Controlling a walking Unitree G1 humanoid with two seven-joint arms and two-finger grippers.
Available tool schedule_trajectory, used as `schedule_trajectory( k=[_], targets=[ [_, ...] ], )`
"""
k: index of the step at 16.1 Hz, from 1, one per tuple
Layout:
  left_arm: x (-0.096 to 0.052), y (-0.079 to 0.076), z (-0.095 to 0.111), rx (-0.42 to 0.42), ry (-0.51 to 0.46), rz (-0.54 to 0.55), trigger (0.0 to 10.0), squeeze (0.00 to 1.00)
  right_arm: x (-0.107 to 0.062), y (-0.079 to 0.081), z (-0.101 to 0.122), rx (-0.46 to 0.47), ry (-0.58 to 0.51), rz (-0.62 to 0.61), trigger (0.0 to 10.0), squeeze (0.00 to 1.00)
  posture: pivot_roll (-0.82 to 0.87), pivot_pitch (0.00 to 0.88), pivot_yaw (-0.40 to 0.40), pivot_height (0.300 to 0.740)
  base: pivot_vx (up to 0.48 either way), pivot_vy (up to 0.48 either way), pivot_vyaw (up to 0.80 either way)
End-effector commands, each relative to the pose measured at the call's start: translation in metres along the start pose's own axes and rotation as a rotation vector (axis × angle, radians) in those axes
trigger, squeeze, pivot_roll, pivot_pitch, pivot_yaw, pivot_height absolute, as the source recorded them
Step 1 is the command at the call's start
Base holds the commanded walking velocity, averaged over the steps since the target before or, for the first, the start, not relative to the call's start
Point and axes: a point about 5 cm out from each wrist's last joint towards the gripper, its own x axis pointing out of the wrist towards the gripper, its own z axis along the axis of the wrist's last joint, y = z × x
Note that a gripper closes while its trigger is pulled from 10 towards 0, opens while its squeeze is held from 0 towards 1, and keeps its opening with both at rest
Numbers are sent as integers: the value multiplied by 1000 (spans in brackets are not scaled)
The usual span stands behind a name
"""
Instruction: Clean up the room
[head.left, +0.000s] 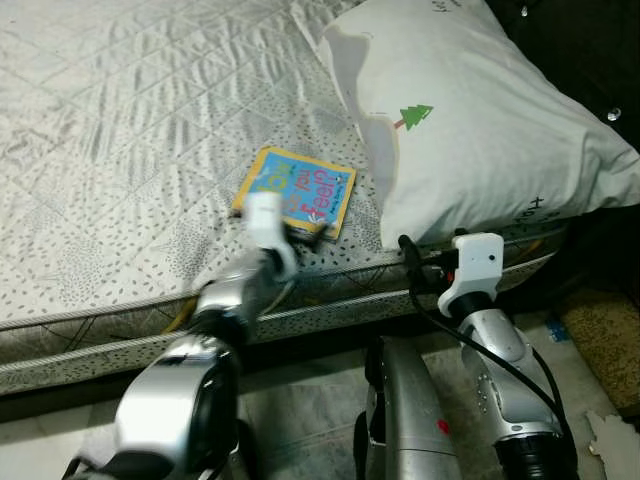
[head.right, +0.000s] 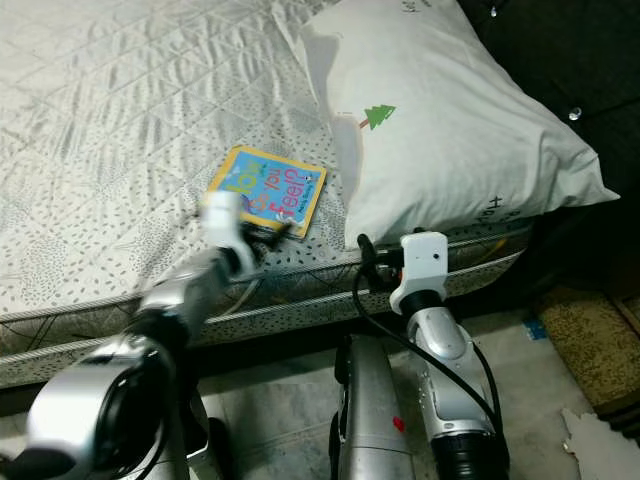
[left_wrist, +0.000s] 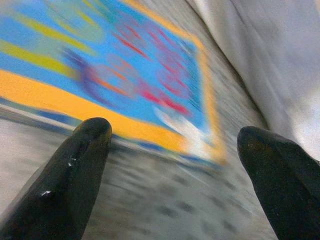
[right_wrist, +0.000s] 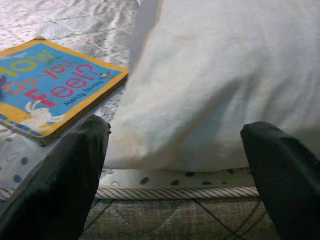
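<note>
A thin children's book (head.left: 296, 190), blue with a yellow border, lies flat on the quilted bed near its front edge, just left of a white pillow (head.left: 470, 110). My left gripper (head.left: 305, 234) reaches over the mattress edge and sits right at the book's near edge. In the left wrist view it is open (left_wrist: 175, 135), with the blurred book (left_wrist: 115, 65) close ahead between the fingers. My right gripper (head.left: 412, 265) hovers at the mattress edge below the pillow's corner. It is open too (right_wrist: 177, 129), facing the pillow (right_wrist: 220, 85), with the book (right_wrist: 50, 85) off to one side.
The grey patterned mattress (head.left: 120, 150) spreads across the left and back. A dark headboard (head.left: 590, 50) stands behind the pillow. On the tiled floor to the right lies a brown mat (head.left: 605, 340). My own torso (head.left: 405, 410) is low between the arms.
</note>
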Motion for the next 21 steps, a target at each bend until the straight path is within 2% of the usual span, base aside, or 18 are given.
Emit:
schedule_trajectory(
  k=[1, 3, 4, 6, 8, 13, 14, 17, 21],
  targets=[
    [-9, 15, -2, 17, -50, 64, 10000, 0, -4, -4, -5, 11, 13, -21, 10000, 0, -68, 181, -20, 509, 0, 0, 0],
    [-25, 35, 2, 46, -133, 137, 10000, 0, -5, -1, -8, 19, 21, -16, 10000, 0, -48, 186, -27, 509, 0, 0, 0],
    [-30, 40, 7, 62, -170, 152, 10000, 0, -5, -1, -9, 21, 24, -12, 10000, 0, -48, 186, -27, 509, 0, 0, 0],
    [-46, 56, 25, 96, -286, 242, 10000, 0, -3, -1, -9, 22, 26, -8, 10000, 0, -38, 185, -31, 509, 0, 0, 0],
    [-51, 76, 32, 93, -272, 317, 10000, 0, -2, -2, -8, 28, 22, -13, 10000, 0, -39, 187, -32, 509, 0, 0, 0],
    [-56, 89, 31, 110, -198, 320, 10000, 0, -12, -4, -11, 42, 32, -21, 10000, 0, -43, 211, -32, 509, 0, 0, 0],
    [-59, 96, 33, 105, -197, 351, 10000, 0, -17, -4, -14, 38, 42, -17, 10000, 0, -48, 238, -40, 509, 0, 0, 0],
    [-61, 107, 42, 116, -196, 385, 10000, 0, -30, -10, -17, 13, 69, -23, 10000, 0, -62, 278, -48, 509, 0, 0, 0],
    [-59, 109, 56, 136, -212, 377, 10000, 0, -56, -25, -24, -29, 128, -71, 10000, 0, -84, 330, -52, 509, 0, 0, 0]
  ],
)
